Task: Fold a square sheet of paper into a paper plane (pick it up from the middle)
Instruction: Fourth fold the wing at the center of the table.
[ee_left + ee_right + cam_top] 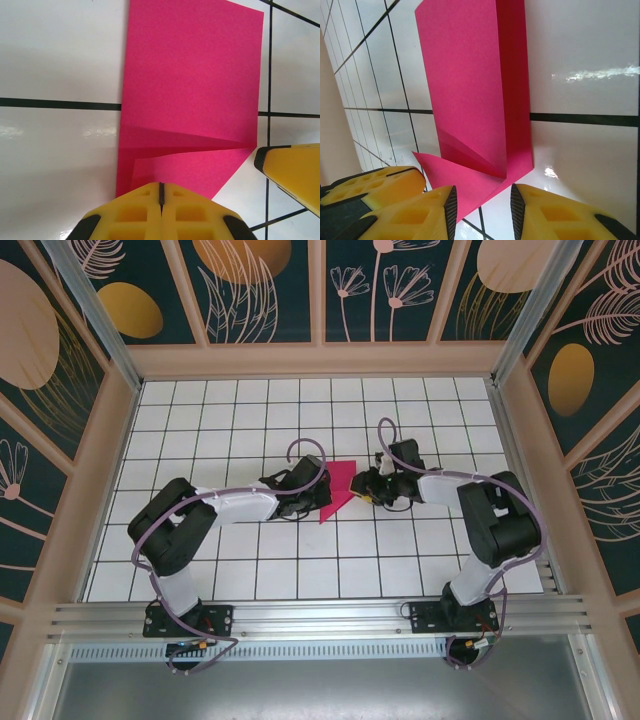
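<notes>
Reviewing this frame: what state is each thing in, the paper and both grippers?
square sheet of paper: partly folded and creased, lying on the table, one corner flap turned over.
left gripper: shut, tips at the sheet's edge; pinching or just pressing, cannot tell.
right gripper: open, fingers either side of the sheet's corner.

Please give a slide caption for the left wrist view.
Closed left gripper at the edge of the partly folded pink sheet, right gripper's finger alongside.
</notes>
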Robot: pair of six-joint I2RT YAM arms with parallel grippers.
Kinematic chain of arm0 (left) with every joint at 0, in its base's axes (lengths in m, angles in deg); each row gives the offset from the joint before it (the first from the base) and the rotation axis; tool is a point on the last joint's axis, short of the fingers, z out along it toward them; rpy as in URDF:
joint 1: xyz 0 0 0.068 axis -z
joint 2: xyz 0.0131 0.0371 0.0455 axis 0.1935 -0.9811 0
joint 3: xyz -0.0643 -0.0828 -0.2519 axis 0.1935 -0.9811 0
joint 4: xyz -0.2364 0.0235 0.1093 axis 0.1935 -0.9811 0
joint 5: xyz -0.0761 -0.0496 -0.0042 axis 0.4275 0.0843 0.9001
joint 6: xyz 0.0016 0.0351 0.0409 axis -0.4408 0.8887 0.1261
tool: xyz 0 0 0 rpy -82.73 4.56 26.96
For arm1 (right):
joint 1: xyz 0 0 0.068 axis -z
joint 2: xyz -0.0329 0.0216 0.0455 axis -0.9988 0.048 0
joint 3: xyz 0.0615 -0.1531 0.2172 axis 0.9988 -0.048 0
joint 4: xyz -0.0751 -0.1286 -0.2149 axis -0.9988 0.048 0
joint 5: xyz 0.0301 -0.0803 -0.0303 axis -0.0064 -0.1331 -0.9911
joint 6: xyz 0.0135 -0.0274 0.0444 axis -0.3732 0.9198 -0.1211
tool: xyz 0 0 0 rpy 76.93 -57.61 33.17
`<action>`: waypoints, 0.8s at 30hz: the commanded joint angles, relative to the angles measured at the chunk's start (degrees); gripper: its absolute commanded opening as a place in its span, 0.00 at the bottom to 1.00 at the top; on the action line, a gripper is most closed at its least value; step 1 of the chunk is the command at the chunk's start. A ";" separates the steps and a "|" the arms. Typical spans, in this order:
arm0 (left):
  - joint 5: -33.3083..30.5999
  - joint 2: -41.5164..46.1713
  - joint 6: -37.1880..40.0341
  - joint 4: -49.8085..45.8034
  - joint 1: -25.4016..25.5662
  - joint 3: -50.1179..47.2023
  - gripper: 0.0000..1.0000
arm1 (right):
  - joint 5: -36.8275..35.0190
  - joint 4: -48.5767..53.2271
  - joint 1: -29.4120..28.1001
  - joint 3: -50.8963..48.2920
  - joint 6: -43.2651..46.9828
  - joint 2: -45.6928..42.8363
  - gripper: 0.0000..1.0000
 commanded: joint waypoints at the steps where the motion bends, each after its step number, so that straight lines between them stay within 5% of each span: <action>1: -1.09 -1.04 -0.02 -1.15 -0.49 0.88 0.00 | 1.85 -1.67 0.22 -0.08 0.59 1.68 0.37; 15: 0.20 -0.90 0.43 -1.15 -0.97 0.58 0.00 | 10.84 -10.71 0.08 -0.07 0.08 5.62 0.27; 24: -0.48 3.59 1.17 -2.91 -1.62 0.19 0.07 | 10.54 -7.75 0.09 1.84 -0.93 6.15 0.01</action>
